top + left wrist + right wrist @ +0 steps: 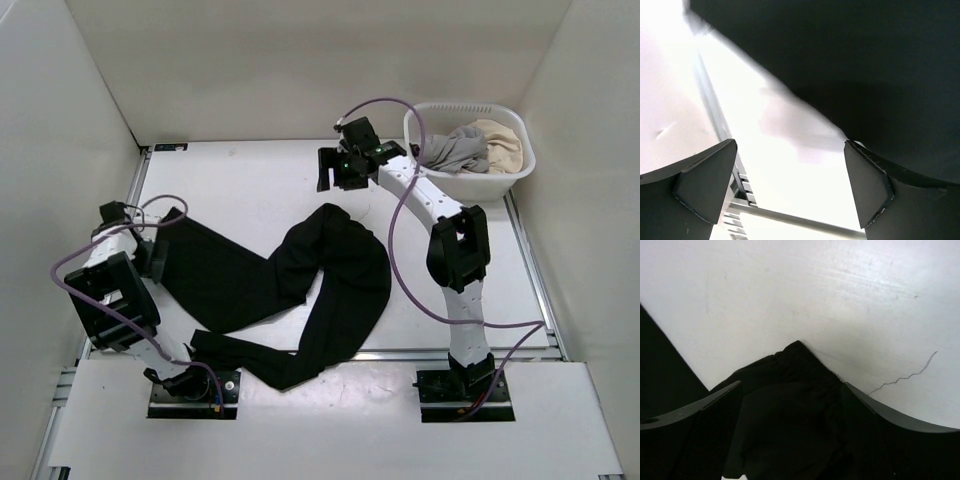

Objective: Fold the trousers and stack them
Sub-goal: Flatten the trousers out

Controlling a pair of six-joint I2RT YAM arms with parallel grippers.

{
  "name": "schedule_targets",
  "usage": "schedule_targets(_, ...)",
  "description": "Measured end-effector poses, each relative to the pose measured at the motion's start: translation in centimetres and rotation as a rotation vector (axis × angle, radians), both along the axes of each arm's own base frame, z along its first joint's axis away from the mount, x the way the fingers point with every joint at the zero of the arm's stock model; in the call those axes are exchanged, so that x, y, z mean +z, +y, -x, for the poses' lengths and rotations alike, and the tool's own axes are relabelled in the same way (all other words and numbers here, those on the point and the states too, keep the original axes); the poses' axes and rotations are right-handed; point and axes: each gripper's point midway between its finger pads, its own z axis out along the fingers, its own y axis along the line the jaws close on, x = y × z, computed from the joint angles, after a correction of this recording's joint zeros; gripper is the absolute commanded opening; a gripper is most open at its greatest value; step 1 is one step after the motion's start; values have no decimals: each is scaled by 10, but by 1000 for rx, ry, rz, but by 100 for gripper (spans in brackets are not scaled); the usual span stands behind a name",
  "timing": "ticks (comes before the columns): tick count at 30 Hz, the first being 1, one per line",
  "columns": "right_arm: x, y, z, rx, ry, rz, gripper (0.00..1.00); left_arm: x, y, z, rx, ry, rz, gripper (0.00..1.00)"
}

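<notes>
The overhead view is bright, even and sharp, with only soft, short shadows on the table (250,180); the trousers (330,290) read as flat black, folds barely showing. The left wrist view is overexposed (the table burns out to white), and a pinkish smudge there may be a shadow. The right wrist view is dimmer, its fingers (690,450) near and soft-focused.

Black trousers (330,290) lying unfolded on the tabletop (250,180)
Plain, matte, soft cloth, spread in a loose, crooked shape over the left and middle of the tabletop. One end reaches toward the left edge. The cloth then rises to a rumpled peak near the middle, and another length trails down to the near edge — creased and bunched along the way.
</notes>
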Motion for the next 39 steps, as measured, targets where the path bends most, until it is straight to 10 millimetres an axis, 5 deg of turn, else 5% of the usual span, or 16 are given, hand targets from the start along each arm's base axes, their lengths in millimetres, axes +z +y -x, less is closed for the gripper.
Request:
schedule_targets(6, 57, 6, -22, 18, -149, -37, 87, -5, 24, -6, 183, -44, 19, 100)
schedule_targets(10, 59, 24, -20, 54, -153, -57, 89, -20, 23, -8, 220, -2, 59, 100)
schedule_targets(13, 27, 52, -23, 96, -111, -59, 91, -22, 27, -20, 232, -3, 71, 100)
schedule_targets(17, -72, 74, 5, 149, 81, 35, 89, -23, 31, -35, 231, -12, 99, 96)
schedule_targets(19, -110, 73, 22, 159, 160, 89, 78, -24, 28, -41, 226, -26, 128, 77)
schedule_targets(23, -96, 69, 44, 171, 225, 53, 54, -28, 19, -49, 202, -44, 192, 32)
schedule_targets(24, -102, 61, 52, 165, 261, 60, 34, -29, 17, -49, 198, -46, 205, 20)
schedule_targets(26, -113, 44, 65, 149, 326, 79, 10, -29, 13, -50, 185, -48, 226, 14)
schedule_targets(28, -118, 32, 73, 134, 377, 87, 0, -29, 11, -51, 174, -48, 237, 14)
schedule_targets(33, -87, -2, 84, 82, 385, 76, 0, -28, 6, -49, 168, -55, 256, 14)
schedule_targets(39, 31, -91, 85, -100, 144, 13, 0, -24, -8, -27, 154, -9, 274, 14)
